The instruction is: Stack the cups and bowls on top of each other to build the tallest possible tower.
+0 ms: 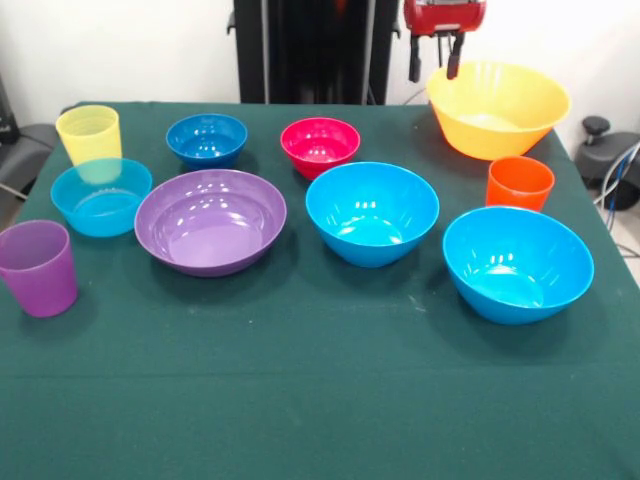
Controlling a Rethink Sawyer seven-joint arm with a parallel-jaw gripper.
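Note:
All pieces stand apart on the green table (320, 400); no tower stands. The yellow cup (89, 134) is at the far left, the purple cup (38, 266) at the near left, the orange cup (519, 183) on the right. The magenta bowl (320, 145) and a small dark blue bowl (207, 138) sit at the back. A light blue bowl (101, 196), the wide purple bowl (210, 220) and two larger blue bowls (372, 212) (518, 262) fill the middle. The yellow-orange bowl (497, 108) is at the back right. My gripper (434, 62) hangs open and empty above that bowl's left rim.
The black pedestal (310, 50) stands behind the table's far edge. A dark chair part (600, 140) and cables show off the right side. The near strip of the table holds nothing.

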